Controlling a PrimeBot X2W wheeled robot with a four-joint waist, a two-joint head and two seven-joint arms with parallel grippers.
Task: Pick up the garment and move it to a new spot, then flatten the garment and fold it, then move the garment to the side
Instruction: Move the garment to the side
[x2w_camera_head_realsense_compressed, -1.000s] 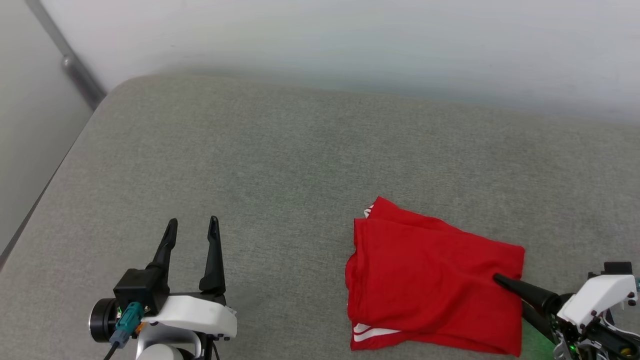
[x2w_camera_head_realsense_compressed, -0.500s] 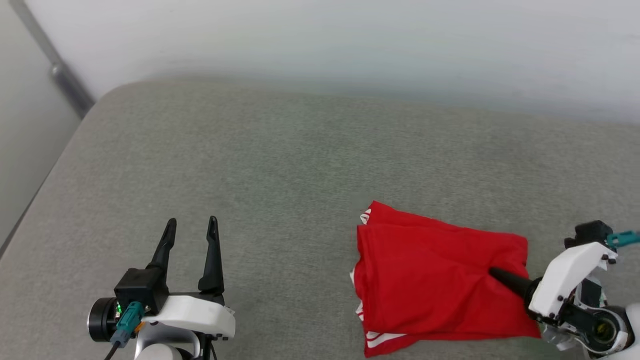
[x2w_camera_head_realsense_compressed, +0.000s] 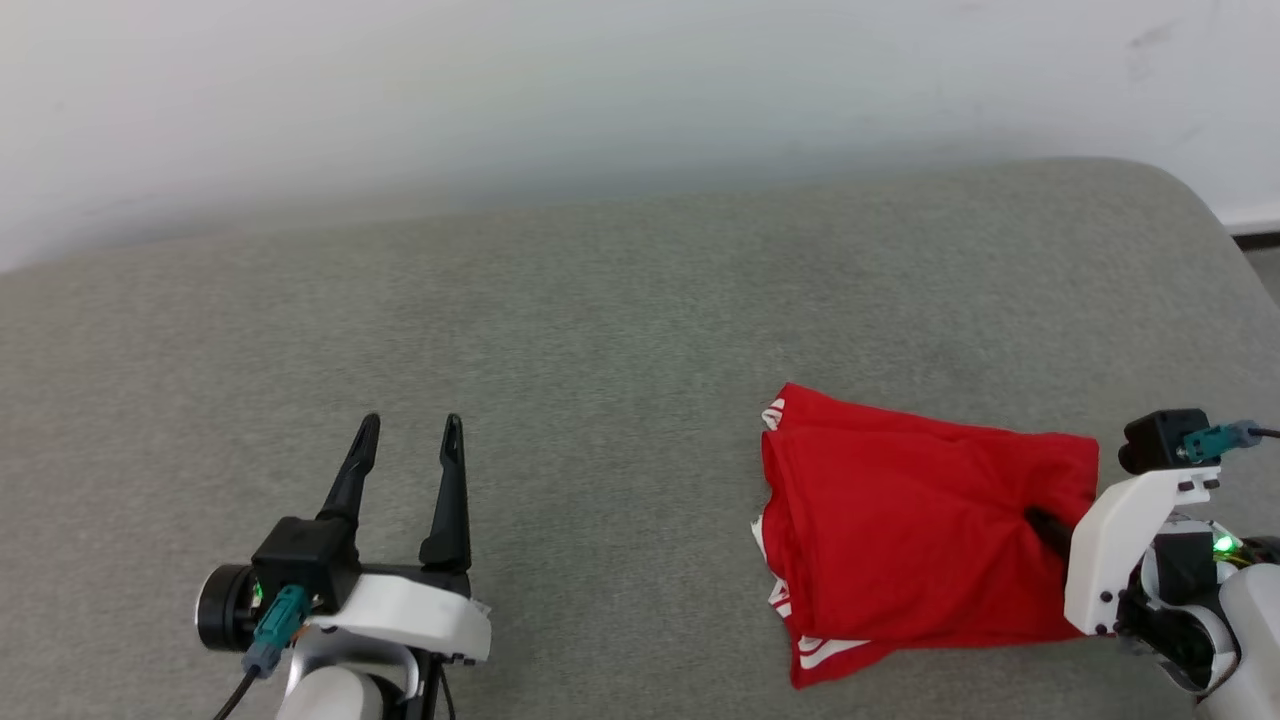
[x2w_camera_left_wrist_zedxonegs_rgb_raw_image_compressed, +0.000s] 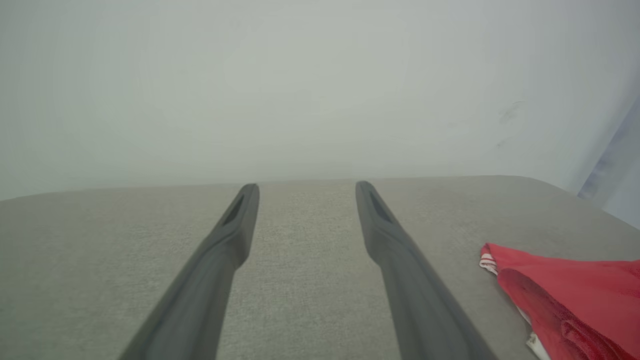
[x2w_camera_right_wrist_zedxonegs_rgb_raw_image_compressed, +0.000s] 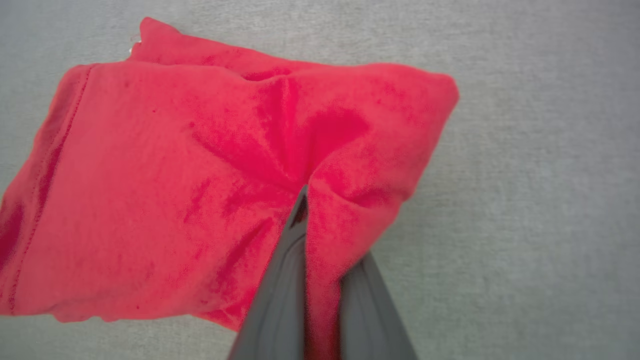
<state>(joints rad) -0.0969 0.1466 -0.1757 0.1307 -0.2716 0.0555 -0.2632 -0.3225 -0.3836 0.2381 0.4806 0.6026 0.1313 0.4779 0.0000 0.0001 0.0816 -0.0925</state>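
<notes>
Nearest the robot, the left gripper (x2w_camera_head_realsense_compressed: 412, 425), two long dark fingers on a white wrist, hangs over the bare grey woven-fabric padded surface (x2w_camera_head_realsense_compressed: 600, 350) with its jaws spread wide and nothing between them. It is well apart from the work.

At the lower right, the right gripper (x2w_camera_head_realsense_compressed: 1040, 522) is clamped shut on the near right edge of the red jersey-style T-shirt (x2w_camera_head_realsense_compressed: 920, 530). The right wrist view shows the cloth bunched into a ridge between the two fingers, with creases fanning away from the pinch.

The shirt lies folded into a rough rectangle on the right part of the padded surface. Its plain red side faces up, and white striped trim peeks out at the far left corner and under the near left edge.

It looks light, limp and thin. It will probably drape and sag from any single hold, and the stacked layers may slide apart or unfold if lifted by one edge. The woven surface seems likely to drag on it if it is slid. The present pinch appears to catch several layers near the fold. A hold deep over all the layers, or a second hold at the opposite edge, would probably keep the fold together better.

Beyond the shirt the padded surface runs bare to a pale wall (x2w_camera_head_realsense_compressed: 600, 100).
</notes>
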